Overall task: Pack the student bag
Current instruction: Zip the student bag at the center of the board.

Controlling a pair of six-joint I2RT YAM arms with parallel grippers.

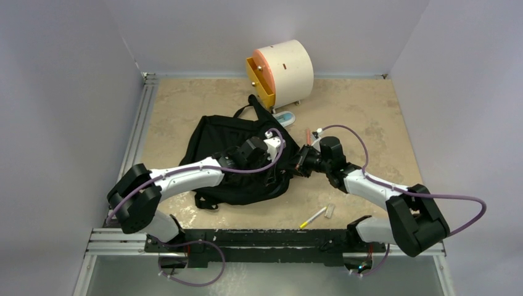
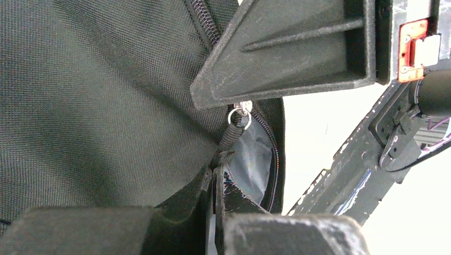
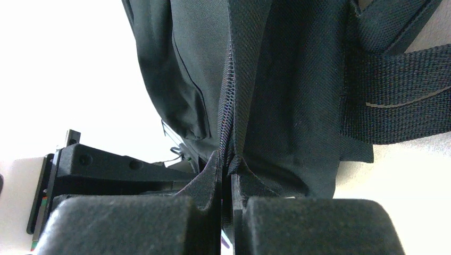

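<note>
The student bag (image 1: 225,145), a soft black backpack, lies in the middle of the table. My left gripper (image 1: 275,174) is shut on the black webbing zipper pull (image 2: 230,139) at the bag's right edge; a short gap in the zipper shows pale blue-grey lining (image 2: 252,159). My right gripper (image 1: 298,161) is shut on the bag's fabric edge beside the zipper teeth (image 3: 227,106), just right of the left gripper. The bag's straps (image 3: 396,111) show in the right wrist view.
A cream cylindrical drawer box (image 1: 284,71) with an orange-yellow front stands at the back. A small blue-white item (image 1: 284,117) lies in front of it. A reddish pen (image 1: 308,135), a yellow-tipped pen (image 1: 313,217) and a small eraser (image 1: 330,210) lie right of the bag.
</note>
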